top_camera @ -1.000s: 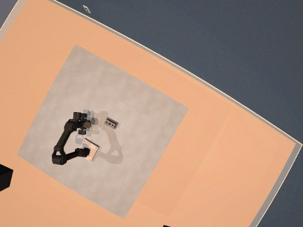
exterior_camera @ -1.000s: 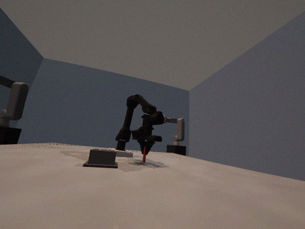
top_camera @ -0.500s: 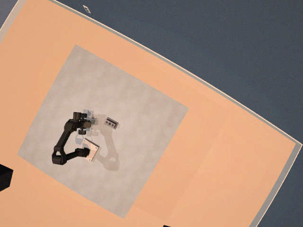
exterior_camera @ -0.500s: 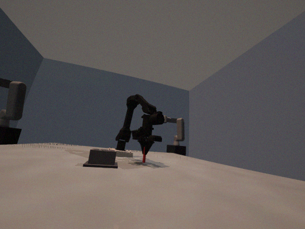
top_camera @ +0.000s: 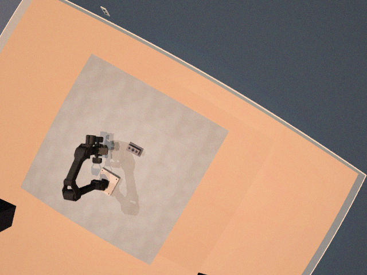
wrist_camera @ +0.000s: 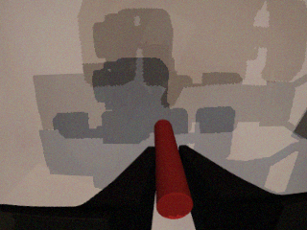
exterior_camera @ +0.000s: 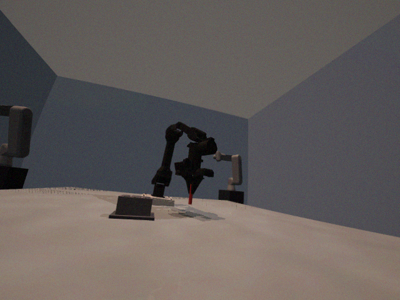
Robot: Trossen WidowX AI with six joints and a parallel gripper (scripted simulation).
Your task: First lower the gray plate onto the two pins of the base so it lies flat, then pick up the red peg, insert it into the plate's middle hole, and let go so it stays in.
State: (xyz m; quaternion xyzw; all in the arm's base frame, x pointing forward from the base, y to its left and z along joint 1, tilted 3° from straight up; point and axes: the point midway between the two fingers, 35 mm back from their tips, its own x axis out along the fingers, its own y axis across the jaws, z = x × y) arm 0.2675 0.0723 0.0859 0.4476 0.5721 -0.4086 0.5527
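My gripper [exterior_camera: 191,191] [wrist_camera: 167,152] is shut on the red peg [exterior_camera: 190,198] [wrist_camera: 172,179]. The peg stands nearly upright between the fingertips, with its lower end a little above the table in the exterior view. The gray plate [top_camera: 131,149], with a row of three dark round spots, lies on top of the base [exterior_camera: 130,217], to the right of the gripper in the top view. It looks flat there. The pins cannot be told from the holes at this size. The fingertips and the peg are hidden under the hand in the top view.
The arm's own pale mounting plate [top_camera: 112,189] lies below the gripper and the base in the top view. Other robot arms [exterior_camera: 20,132] [exterior_camera: 236,169] stand far back on dark pedestals. The arm's shadow falls across the gray mat [top_camera: 166,142].
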